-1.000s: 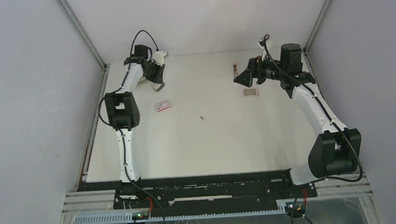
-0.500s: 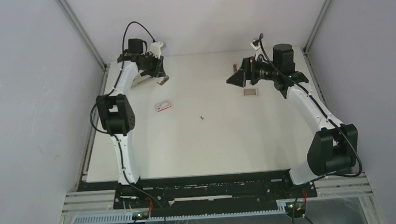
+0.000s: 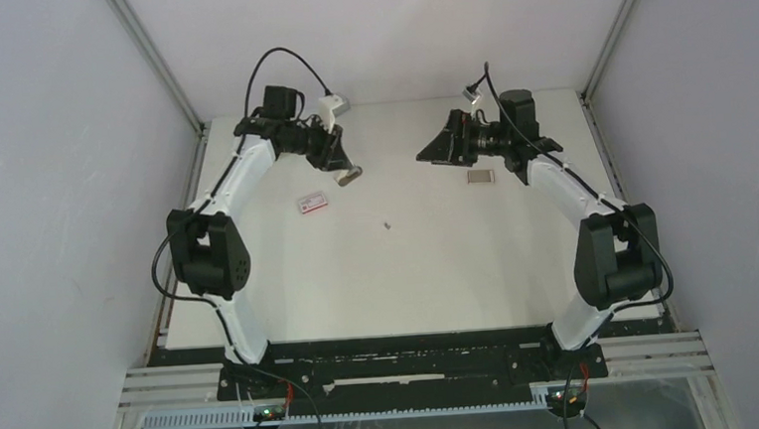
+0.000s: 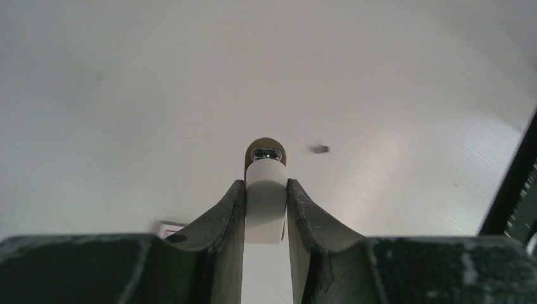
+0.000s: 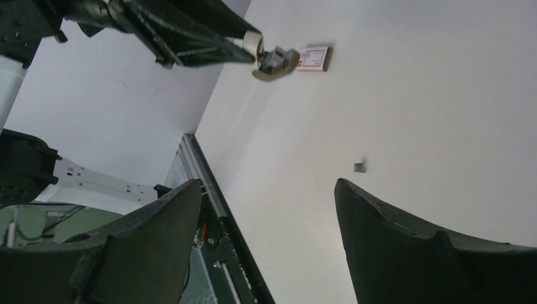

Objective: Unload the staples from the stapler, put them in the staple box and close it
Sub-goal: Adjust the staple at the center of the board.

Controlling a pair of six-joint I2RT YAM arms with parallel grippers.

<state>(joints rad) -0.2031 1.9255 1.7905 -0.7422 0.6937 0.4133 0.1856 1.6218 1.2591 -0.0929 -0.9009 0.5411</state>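
White stapler (image 5: 273,62) seemingly points straight from clamped left gripper (image 4: 265,183); right gripper (image 5: 268,183) gapes empty.

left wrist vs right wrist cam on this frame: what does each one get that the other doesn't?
Left wrist only: an end-on close-up of the left gripper shut on the stapler, its fingers pressed to both sides of the white body. Right wrist only: the right gripper, open with nothing between its fingers, plus the left gripper seen side-on. Both: the stapler, the pink-and-white box and a small dark bit lying on the table.
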